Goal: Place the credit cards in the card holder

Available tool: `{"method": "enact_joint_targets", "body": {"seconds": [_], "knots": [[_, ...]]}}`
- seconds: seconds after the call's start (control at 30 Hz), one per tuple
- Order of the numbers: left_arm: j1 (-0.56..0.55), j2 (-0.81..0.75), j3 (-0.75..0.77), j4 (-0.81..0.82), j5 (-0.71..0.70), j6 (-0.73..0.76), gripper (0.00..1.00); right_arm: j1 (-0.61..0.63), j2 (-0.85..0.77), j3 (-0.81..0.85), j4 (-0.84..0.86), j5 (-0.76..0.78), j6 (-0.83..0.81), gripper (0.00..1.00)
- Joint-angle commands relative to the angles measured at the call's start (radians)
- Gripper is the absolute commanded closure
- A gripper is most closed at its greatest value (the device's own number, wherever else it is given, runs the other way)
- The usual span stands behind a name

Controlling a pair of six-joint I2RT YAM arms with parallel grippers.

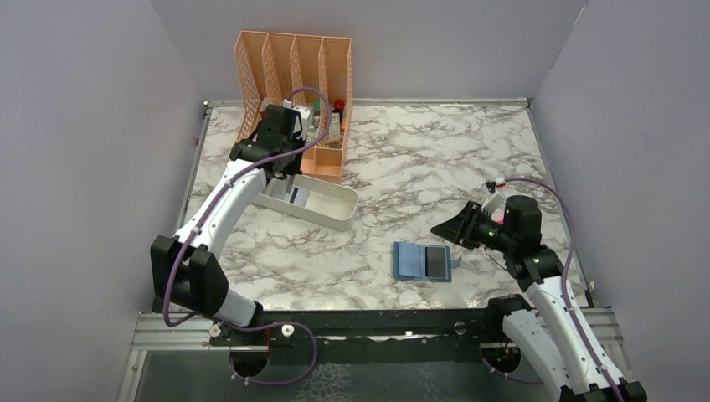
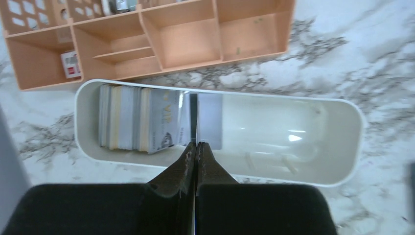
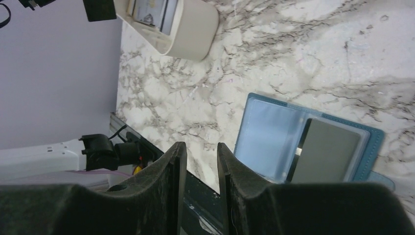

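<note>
My left claw (image 2: 196,146) is pinched shut, seemingly on one upright pale grey plastic credit card (image 2: 209,121) running lengthwise straight ahead in the long white plastic tray (image 2: 293,172); the open teal-blue fold-over card holder (image 1: 416,261) lies well to its right, just beside my parted, empty right claw (image 3: 201,148).

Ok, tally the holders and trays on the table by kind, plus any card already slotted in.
Peach mesh organizer: 1
White tray: 1
Card holder: 1
Slotted card: 1
Total: 4. The cards stacked in the tray overlap too much to count.
</note>
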Motion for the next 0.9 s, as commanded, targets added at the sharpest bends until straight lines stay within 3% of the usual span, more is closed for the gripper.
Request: {"method": "enact_joint_targets", "body": {"seconds": [0.0, 0.23, 0.47, 0.87], "knots": [[-0.005, -0.087, 0.016, 0.02, 0.282, -0.125, 1.0, 0.003, -0.01, -0.001, 0.098, -0.1, 0.042, 0.65], [-0.004, -0.222, -0.144, 0.348, 0.699, -0.395, 1.0, 0.003, -0.009, -0.062, 0.31, -0.217, 0.139, 0.64], [-0.011, -0.283, -0.455, 0.981, 0.978, -0.896, 1.0, 0.003, -0.039, -0.118, 0.537, -0.269, 0.301, 0.64], [-0.213, -0.25, -0.524, 1.168, 0.909, -1.055, 1.0, 0.003, 0.143, -0.031, 0.759, -0.315, 0.453, 0.64]]}}
